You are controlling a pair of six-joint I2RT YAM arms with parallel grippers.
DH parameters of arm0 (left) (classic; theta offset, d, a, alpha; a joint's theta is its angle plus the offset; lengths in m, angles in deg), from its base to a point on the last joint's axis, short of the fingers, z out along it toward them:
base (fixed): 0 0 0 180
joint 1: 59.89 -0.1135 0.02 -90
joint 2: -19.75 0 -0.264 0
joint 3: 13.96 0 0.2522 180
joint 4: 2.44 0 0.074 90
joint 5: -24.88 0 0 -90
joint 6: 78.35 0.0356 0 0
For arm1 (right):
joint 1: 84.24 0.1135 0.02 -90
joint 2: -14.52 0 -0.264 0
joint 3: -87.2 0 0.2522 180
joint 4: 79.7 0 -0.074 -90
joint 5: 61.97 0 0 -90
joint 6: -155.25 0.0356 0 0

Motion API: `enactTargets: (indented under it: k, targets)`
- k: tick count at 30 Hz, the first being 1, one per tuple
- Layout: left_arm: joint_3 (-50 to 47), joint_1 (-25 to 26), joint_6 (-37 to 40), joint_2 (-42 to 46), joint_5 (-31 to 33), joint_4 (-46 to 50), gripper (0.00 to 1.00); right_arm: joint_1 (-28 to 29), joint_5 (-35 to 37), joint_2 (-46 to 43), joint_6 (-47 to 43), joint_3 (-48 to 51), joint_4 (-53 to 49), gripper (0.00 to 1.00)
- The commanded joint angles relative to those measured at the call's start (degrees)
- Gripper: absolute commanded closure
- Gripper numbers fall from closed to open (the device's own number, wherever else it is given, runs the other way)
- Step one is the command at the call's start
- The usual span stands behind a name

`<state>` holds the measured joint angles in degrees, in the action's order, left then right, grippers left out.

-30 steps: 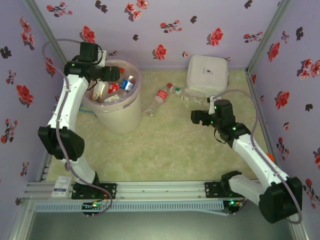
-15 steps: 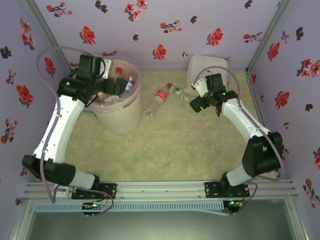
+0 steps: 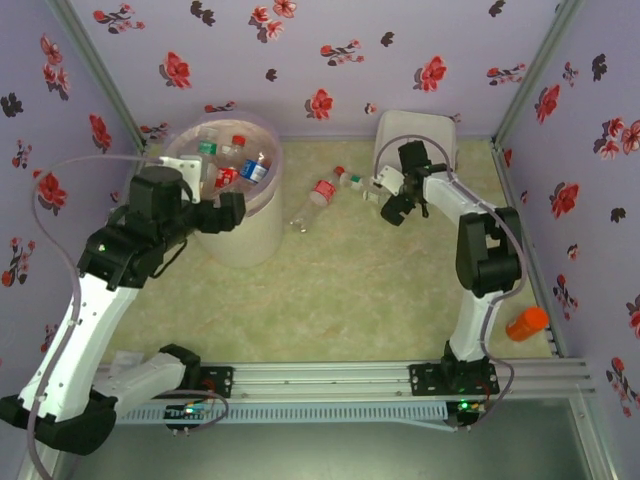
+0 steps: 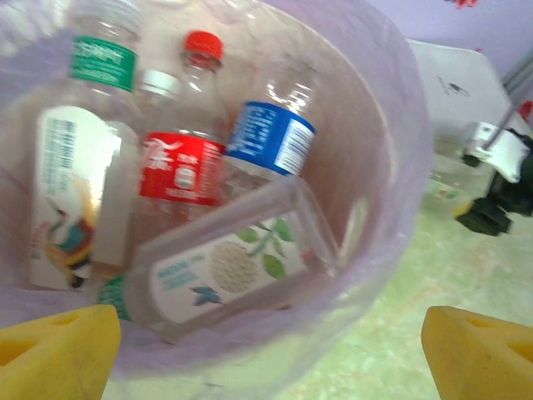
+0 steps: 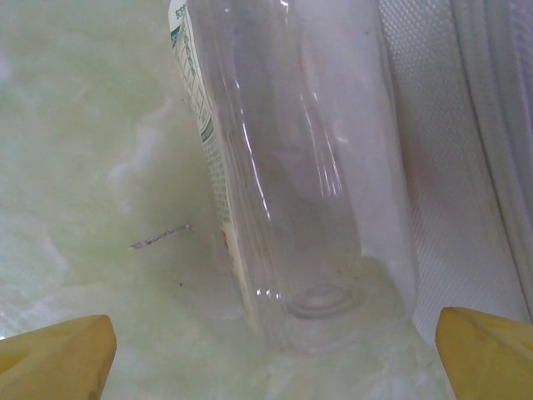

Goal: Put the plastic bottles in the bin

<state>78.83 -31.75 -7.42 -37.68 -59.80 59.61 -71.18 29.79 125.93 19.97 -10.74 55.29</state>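
The bin (image 3: 250,235) stands at the far left with several plastic bottles (image 4: 179,167) heaped inside. The white box (image 3: 415,135) sits far right. A clear bottle (image 5: 300,167) with a green-printed label lies against its side, and a red-labelled bottle (image 3: 318,194) lies between bin and box. The clear bottle looks empty, so it is probably light, thin-walled, slick and apt to roll or dent. Across its mid-body seems the surest hold. The right gripper (image 5: 273,354) straddles its base end, jaws wide, pads clear of it. The left gripper (image 4: 271,346) hangs near the bin, equally wide and empty.
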Motion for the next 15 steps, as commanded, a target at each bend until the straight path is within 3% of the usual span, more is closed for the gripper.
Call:
enactTargets:
  k: [1,7,15]
  targets:
    - [-2.66,2.53,-5.07,0.76,-1.89,-4.6,0.07,-0.13,1.94,2.27,-3.24,-3.09,0.7,0.01]
    - [-4.63,6.31,-8.0,1.14,-2.19,-8.56,0.09,-0.12,3.43,6.45,-3.94,-4.1,4.7,0.06]
    - [-2.94,8.68,-7.72,-0.93,-2.16,-9.89,0.09,-0.22,1.31,4.01,-2.45,-0.75,5.31,0.3]
